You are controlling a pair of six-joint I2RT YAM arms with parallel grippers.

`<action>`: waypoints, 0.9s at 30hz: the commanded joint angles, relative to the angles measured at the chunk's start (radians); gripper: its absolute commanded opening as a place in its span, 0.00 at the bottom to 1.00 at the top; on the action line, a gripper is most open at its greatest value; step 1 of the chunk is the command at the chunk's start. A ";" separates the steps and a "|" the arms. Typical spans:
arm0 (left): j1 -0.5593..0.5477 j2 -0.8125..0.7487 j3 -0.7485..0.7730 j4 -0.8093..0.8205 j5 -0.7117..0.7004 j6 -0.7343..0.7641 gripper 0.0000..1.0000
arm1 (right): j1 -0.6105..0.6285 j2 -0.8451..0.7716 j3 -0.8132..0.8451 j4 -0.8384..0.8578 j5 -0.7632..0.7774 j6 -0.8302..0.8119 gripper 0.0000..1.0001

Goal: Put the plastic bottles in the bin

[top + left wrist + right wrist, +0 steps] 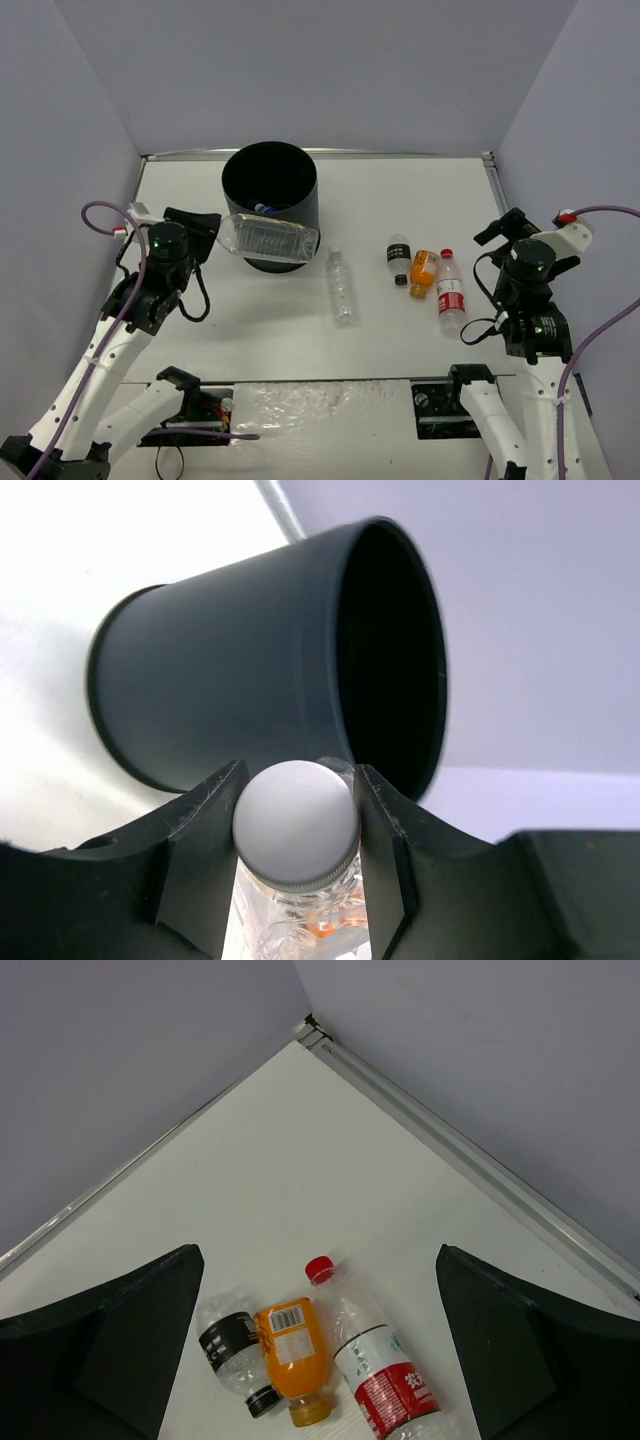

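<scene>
Left gripper (298,780): jaws pinched on the fat bottle (270,238) at its white cap (296,820), one finger to each side.
Fat bottle: carried sideways, its body jutting out from the left jaws across the near wall of the bin (240,680). It does not seem to be over the mouth yet. Whether it touches the wall cannot be told.
Bin: just ahead of the left jaws, upright.
Right gripper (320,1280): jaws spread wide, nothing between them.
Black bottle (232,1348), orange bottle (292,1352), red bottle (375,1365): laid close side by side on the table (400,200), below and ahead of the right jaws.
Slim bottle (342,285): on the table, well apart from both pairs of jaws.
Risk, slip: the fat bottle is gripped at one end only, so it could be swung or slid out of the pads by its overhanging body.
Risk, wall strike: if the fat bottle is carried forward without lift, the wall would be hit and the bin shoved or the bottle levered loose.
Risk, rim: if released crosswise, the fat bottle could be left bridging the rim and roll off.
Risk, right side: two bottles could be caught at once, or one knocked rolling.
</scene>
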 commanded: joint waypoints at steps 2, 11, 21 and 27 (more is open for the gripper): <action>-0.010 0.011 0.127 0.127 0.122 0.186 0.00 | 0.001 0.024 0.013 0.077 -0.057 -0.027 1.00; -0.027 0.165 0.420 0.143 -0.054 0.270 0.00 | 0.001 0.025 0.005 0.107 -0.151 -0.056 1.00; -0.017 0.410 0.717 0.027 -0.230 0.317 0.00 | 0.001 0.063 -0.006 0.133 -0.201 -0.078 1.00; -0.007 0.383 0.569 0.044 -0.326 0.274 0.02 | 0.001 0.126 -0.004 0.150 -0.287 -0.081 1.00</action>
